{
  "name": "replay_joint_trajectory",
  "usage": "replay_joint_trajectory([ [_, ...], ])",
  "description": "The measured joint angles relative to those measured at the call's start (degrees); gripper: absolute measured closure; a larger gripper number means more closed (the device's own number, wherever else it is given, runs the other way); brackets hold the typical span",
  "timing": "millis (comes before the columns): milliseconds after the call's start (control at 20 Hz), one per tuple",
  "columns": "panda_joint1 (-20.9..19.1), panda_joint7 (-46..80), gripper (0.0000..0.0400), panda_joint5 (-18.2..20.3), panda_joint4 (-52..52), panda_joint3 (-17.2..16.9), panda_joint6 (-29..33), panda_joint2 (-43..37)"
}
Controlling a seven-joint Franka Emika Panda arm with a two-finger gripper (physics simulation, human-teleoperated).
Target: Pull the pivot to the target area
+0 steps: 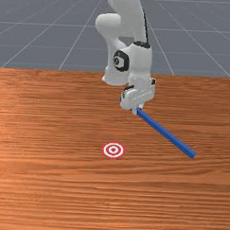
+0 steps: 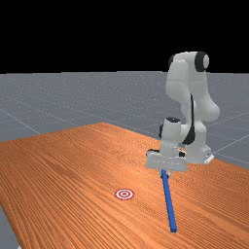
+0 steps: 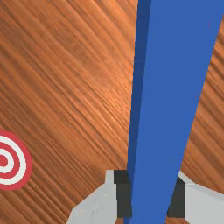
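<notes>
The bar (image 1: 167,134), which I take for the pivot, goes from the gripper (image 1: 137,110) toward the front view's right and nearer to that camera. The jaws are closed upon it: in the wrist view both pads (image 3: 123,192) touch its sides. The target (image 1: 113,150) is apart from the bar, on the front view's left of it. Whether the bar rests fully on the table (image 1: 47,180), I cannot tell.

The step in hand, I judge, is the pull itself. It should go slowly toward the front view's left and toward that camera, low and level, with the same firm hold. As the bar is long, its far end may swing or drag behind; so a steady hand angle is better, and any turn should be small and made early
</notes>
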Motion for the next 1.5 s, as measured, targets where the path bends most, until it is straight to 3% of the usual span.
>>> replay_joint_trajectory([
  [100,-5.77,-5.81,0.0302,1.34,-1.15,1.74,0.80,-0.34],
  [150,-11.04,-12.10,0.0305,1.41,-1.77,3.94,2.00,-0.20],
  [200,-19.10,-19.54,0.0305,5.94,-1.34,9.55,-1.33,0.04],
  [300,-27.17,-22.39,0.0302,5.29,-1.71,12.31,0.34,0.68],
  [400,-33.38,-22.39,0.0303,9.42,0.46,15.09,-5.63,1.33],
  [450,-34.29,-22.39,0.0305,7.82,-0.70,13.17,-0.80,1.28],
  [550,-38.67,-18.77,0.0305,9.38,0.97,12.57,-1.71,2.25],
  [700,-46.97,-19.89,0.0305,10.67,3.72,15.14,-3.65,4.23],
  [750,-49.74,-22.39,0.0304,9.98,3.46,16.57,-1.67,4.90],
  [900,-50.23,-22.39,0.0305,10.04,3.45,18.14,-3.93,4.69],
  [1100,-45.16,-18.81,0.0305,9.30,1.72,16.55,-2.57,3.48],
  [1350,-42.85,-17.51,0.0305,8.60,0.86,16.53,-2.11,3.06],
  [1400,-41.68,-16.07,0.0305,8.52,0.67,15.83,-1.86,2.84],
  [1450,-38.00,-12.55,0.0305,6.51,-0.29,12.10,-0.90,1.74],
  [1500,-40.58,-14.49,0.0305,7.72,-1.92,14.08,1.07,1.45],
])
